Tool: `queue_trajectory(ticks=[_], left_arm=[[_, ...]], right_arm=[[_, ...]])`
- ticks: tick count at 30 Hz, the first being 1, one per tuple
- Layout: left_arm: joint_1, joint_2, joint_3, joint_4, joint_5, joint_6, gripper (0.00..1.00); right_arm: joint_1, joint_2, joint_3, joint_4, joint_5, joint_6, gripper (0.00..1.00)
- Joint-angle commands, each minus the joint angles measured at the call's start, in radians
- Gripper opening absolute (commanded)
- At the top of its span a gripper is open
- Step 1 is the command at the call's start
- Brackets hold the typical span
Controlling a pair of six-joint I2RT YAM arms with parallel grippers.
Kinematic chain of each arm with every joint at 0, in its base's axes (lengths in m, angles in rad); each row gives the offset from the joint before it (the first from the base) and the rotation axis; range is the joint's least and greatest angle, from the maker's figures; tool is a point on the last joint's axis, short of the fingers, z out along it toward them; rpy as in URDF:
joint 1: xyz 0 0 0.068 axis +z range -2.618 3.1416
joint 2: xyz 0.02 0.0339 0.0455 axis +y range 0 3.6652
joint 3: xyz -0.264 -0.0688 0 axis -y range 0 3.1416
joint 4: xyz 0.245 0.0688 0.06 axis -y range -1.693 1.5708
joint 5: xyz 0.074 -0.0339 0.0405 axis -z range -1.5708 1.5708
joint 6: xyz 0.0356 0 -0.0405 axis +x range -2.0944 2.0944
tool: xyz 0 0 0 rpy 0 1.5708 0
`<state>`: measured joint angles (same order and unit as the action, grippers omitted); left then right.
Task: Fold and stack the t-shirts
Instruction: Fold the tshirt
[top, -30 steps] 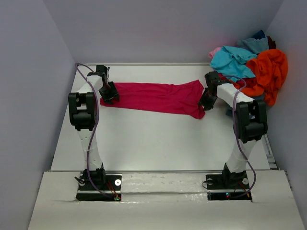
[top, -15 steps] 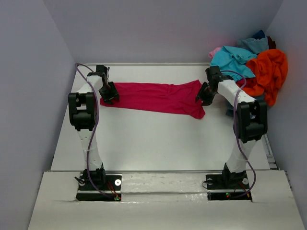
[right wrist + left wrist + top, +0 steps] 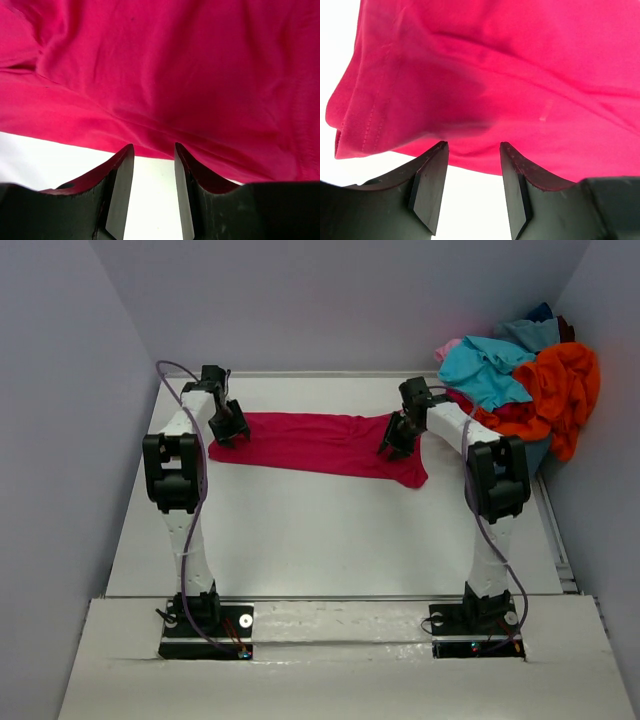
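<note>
A crimson-magenta t-shirt (image 3: 320,442) lies stretched left to right across the far half of the white table (image 3: 330,530). My left gripper (image 3: 229,427) hangs over its left end. In the left wrist view the gripper (image 3: 472,147) is open, its tips at the shirt's (image 3: 520,75) near edge, with bare table between the fingers. My right gripper (image 3: 396,438) is over the shirt's right part. It (image 3: 154,149) is open too, its tips at the hem of the shirt (image 3: 175,65), holding nothing.
More t-shirts are heaped in the back right corner: turquoise (image 3: 485,370), orange (image 3: 562,388), a bit of pink (image 3: 449,348) and dark blue (image 3: 541,312). Grey walls close in the table on the left, back and right.
My right gripper has moved left from the shirt's right end to a spot over the cloth, and its jaws have parted a little. My left gripper has shifted slightly toward the back.
</note>
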<state>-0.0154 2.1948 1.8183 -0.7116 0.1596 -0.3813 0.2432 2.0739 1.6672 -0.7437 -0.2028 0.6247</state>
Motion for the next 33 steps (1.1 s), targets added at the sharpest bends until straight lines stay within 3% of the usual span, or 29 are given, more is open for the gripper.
queue_trajectory(ticks=[1, 12, 24, 33], left_arm=[[-0.023, -0.086, 0.093, -0.046, -0.032, 0.024, 0.57], [-0.034, -0.061, 0.125, -0.025, -0.054, 0.025, 0.57], [-0.034, 0.138, 0.363, -0.052, -0.031, 0.010, 0.57], [-0.034, 0.184, 0.328, -0.043, -0.037, 0.018, 0.57]], right_arm=[[0.021, 0.035, 0.005, 0.035, -0.046, 0.000, 0.44], [0.021, 0.074, -0.053, 0.060, -0.049, 0.004, 0.43], [0.021, 0.084, -0.107, 0.069, -0.055, -0.011, 0.43], [0.021, 0.089, -0.107, 0.066, -0.052, -0.020, 0.43]])
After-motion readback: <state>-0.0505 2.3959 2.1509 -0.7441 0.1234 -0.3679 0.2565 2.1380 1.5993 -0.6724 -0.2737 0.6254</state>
